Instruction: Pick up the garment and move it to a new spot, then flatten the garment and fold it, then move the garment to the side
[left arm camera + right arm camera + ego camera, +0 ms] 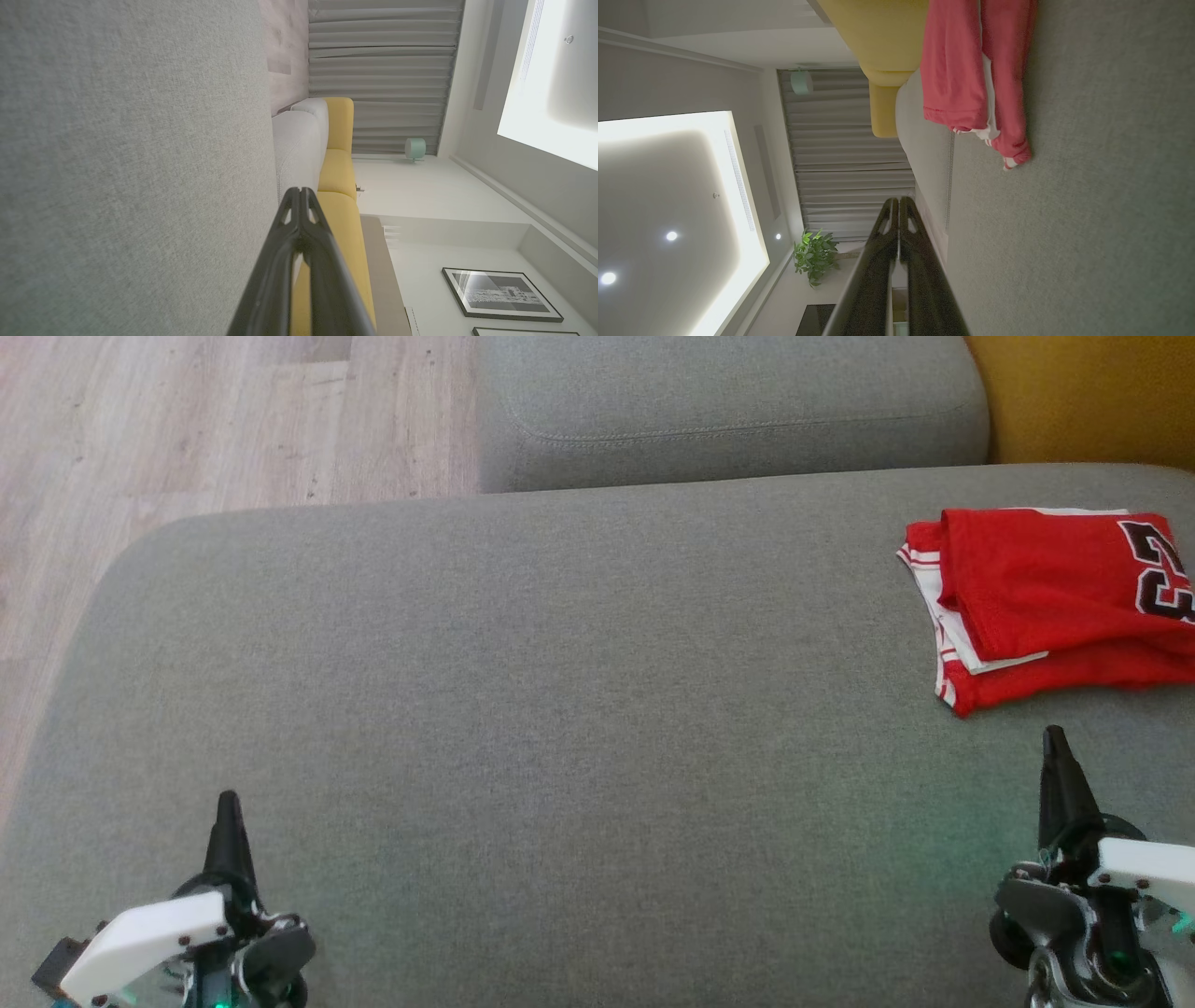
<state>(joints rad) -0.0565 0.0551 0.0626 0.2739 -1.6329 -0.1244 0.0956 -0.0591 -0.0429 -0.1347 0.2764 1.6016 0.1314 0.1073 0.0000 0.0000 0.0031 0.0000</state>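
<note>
where garment (1055, 597) lies, grey cushion (560, 663), floor (187, 420)

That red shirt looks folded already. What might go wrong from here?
The right claw sits shut just short of the red jersey; a forward swing might snag its near hem. The folded layers lie uneven on the gray cushion, so a nudge may undo the fold.

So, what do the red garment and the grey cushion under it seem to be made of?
The red garment looks like thin, smooth sports jersey fabric, probably synthetic: it folds softly, with white trim and a black number. The grey cushion looks like matte woven upholstery cloth: a fine speckled grain shows.
</note>
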